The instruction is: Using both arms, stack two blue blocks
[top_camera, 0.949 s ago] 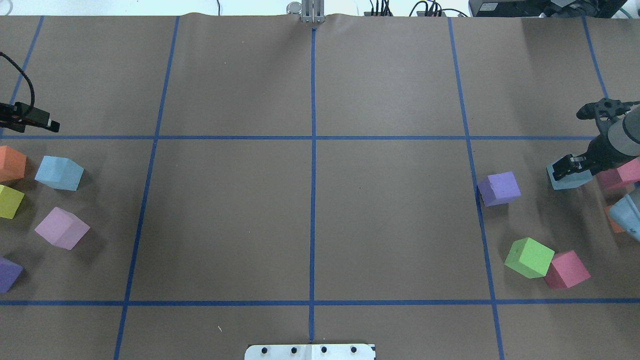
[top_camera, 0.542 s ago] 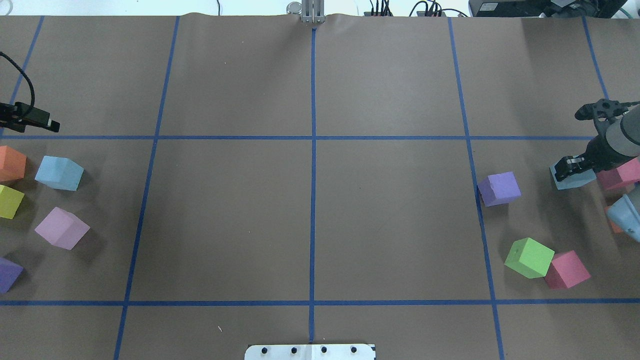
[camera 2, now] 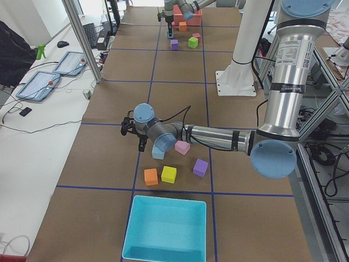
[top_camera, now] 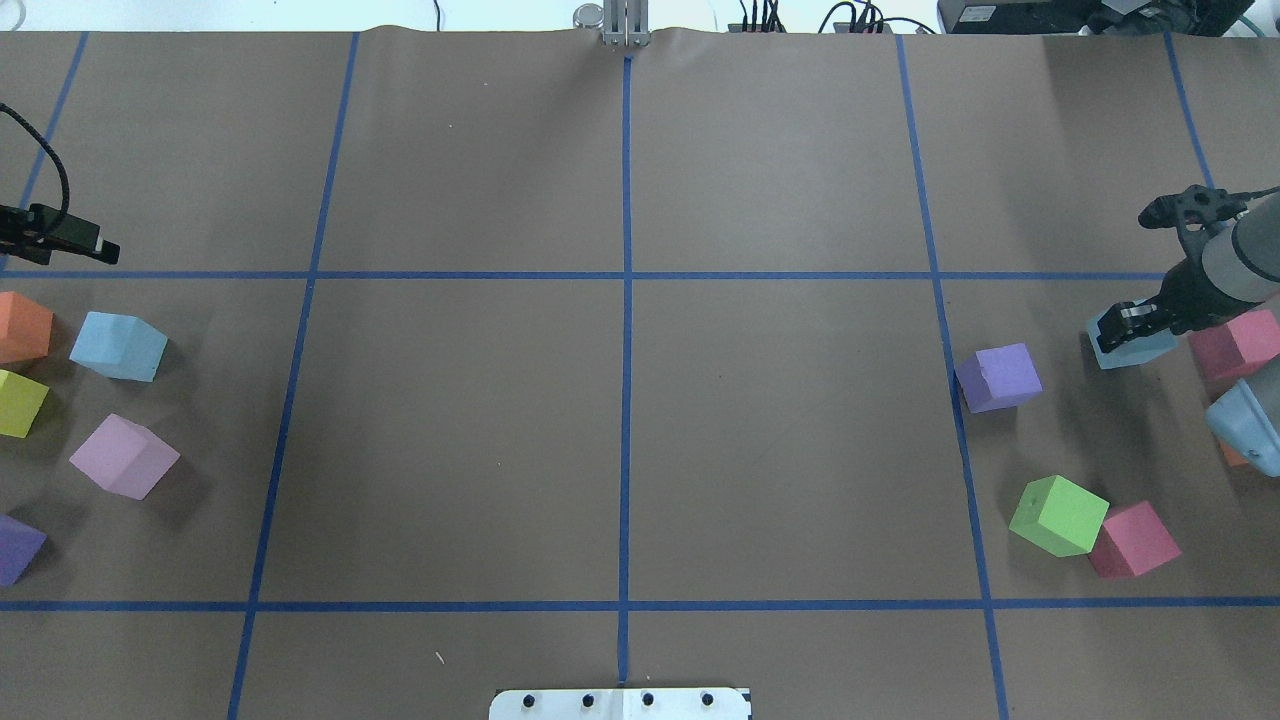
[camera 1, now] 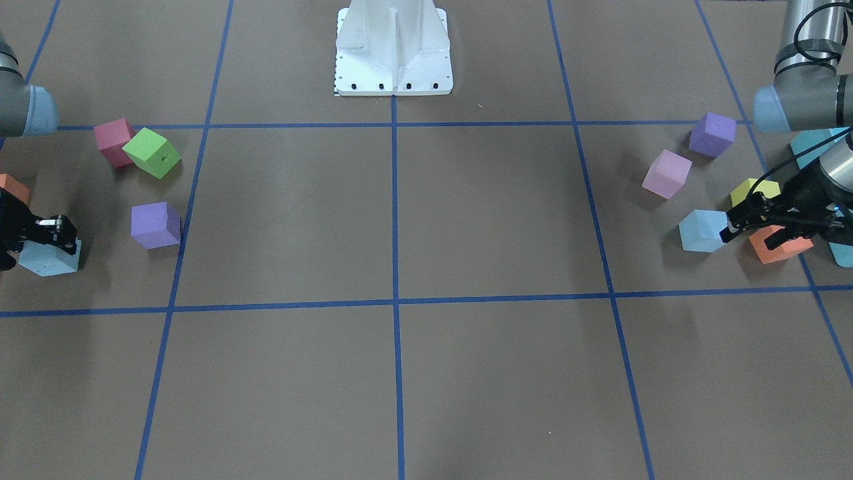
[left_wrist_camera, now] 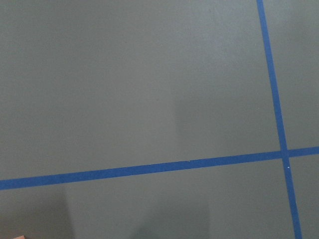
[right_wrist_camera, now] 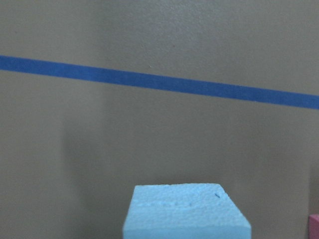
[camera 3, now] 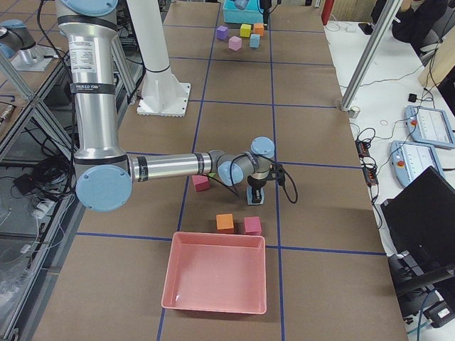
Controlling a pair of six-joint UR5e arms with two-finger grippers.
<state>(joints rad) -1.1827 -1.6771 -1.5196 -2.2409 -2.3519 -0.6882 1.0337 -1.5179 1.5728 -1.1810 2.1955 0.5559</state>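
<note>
One pale blue block lies on the table's left side, also in the front view. My left gripper hovers just beyond it, looks open and holds nothing; its wrist view shows only bare paper and tape. My right gripper is shut on the other pale blue block at the table's right edge. That block also shows in the front view under the gripper, and at the bottom of the right wrist view. I cannot tell whether it is off the table.
Near the right block are a purple cube, a green cube and two red-pink cubes. Near the left block are orange, yellow, pink and purple cubes. A turquoise tray and a pink tray sit at the table's ends.
My right gripper has closed in on the blue block and shifted with it a little toward the table's far side. The left arm has not moved.
</note>
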